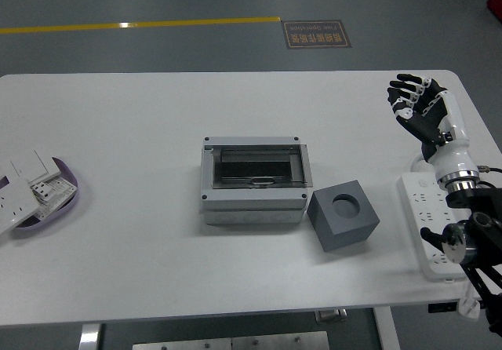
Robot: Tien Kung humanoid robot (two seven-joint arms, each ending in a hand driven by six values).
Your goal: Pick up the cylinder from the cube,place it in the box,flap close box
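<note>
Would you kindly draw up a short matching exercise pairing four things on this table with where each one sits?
Things:
1. grey box
2. dark grey cube
3. white power strip
4. purple dish

Places:
A. at the table's left edge, holding white switch plates
B. near the table's centre, clear flap on top
C. just right of the box, round hole facing up
D. at the table's right edge, under the right arm

Pairs: 1-B, 2-C, 3-D, 4-A
</note>
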